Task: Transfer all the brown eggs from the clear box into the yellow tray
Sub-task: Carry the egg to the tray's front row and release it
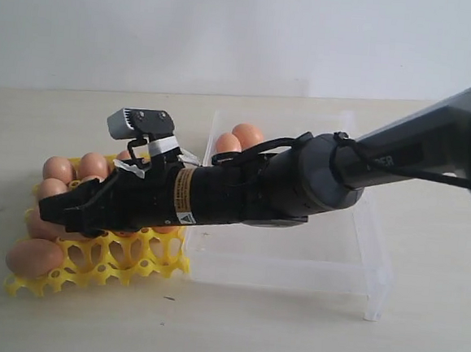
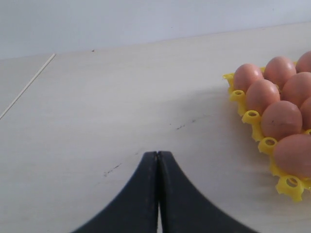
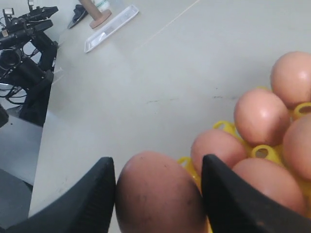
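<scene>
**Q:** Where is the egg, and how do your claws stand?

**A:** Right wrist view: your right gripper (image 3: 158, 167) is clamped on one brown egg (image 3: 158, 196), a finger against each flank, at the outer edge of the yellow tray (image 3: 262, 152). Whether the egg already sits in a cell cannot be told. Left wrist view: your left gripper (image 2: 158, 160) hangs pressed together and empty above the table (image 2: 107, 97), beside the tray. Exterior view: two eggs (image 1: 247, 134) lie at the far side of the clear box (image 1: 379, 273).

**Q:** How will the egg handle?

**A:** Judge it light, rigid, smooth and brittle; the shell would likely crack under a hard squeeze or a drop. Hold it across the widest girth, as you do here, with gentle pressure. Let go only once a cell bears its weight.
</scene>
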